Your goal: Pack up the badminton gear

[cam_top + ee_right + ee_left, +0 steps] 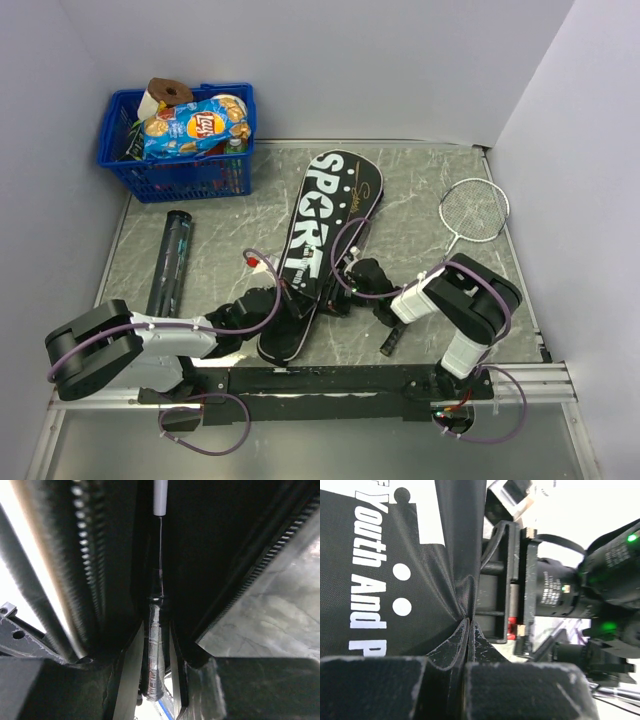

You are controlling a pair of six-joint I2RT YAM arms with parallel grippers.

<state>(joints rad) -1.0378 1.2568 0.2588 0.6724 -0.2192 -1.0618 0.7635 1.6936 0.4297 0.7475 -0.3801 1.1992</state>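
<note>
Cover: the black cover (318, 235) lies flat mid-table with its narrow end toward the arms. Its zip is open at that end.
First racket: the shaft runs into the cover's mouth between the two rows of zip teeth. The wrapped handle (155, 645) sticks out.
Second racket: it lies bare on the table (474, 209), right of the cover, and is not packed.
Tube: the dark tube (172, 262) lies left of the cover, below the blue basket (115, 150), with nothing touching it.
Shuttlecocks: none in sight; whether they are in the tube I cannot tell.
Progress: early, I judge. One racket is partly in; the other racket, the tube and the zipping are left.
Left arm: stretched low to the cover's near edge. The left gripper (467, 650) is pressed together on a fold of cover fabric.
Right arm: bent leftward to the cover's mouth. The right gripper (156, 680) is part open around the first racket's handle, one finger on each side.
</note>
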